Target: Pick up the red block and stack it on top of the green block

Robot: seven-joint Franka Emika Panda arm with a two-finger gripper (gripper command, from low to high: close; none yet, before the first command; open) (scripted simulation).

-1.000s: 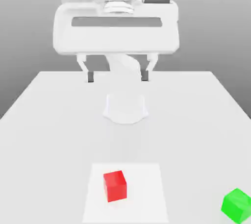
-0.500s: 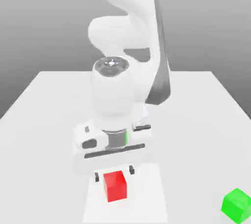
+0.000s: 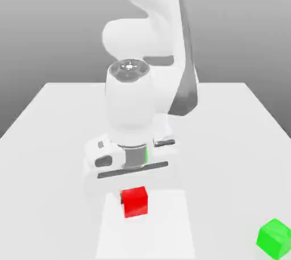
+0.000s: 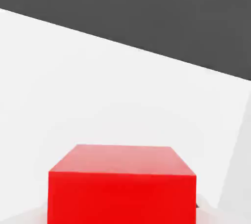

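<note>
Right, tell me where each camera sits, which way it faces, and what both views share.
Exterior view: off the arm, raised, looking down across the table at the arm head-on; red block near its hand, green block at lower right of this view.
Hand view: on the hand, close to the red block, looking down at the table, with a dark area beyond its edge.
Shared: red block and table.

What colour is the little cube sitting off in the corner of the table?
Green. The green block shows best in the exterior view.
</note>
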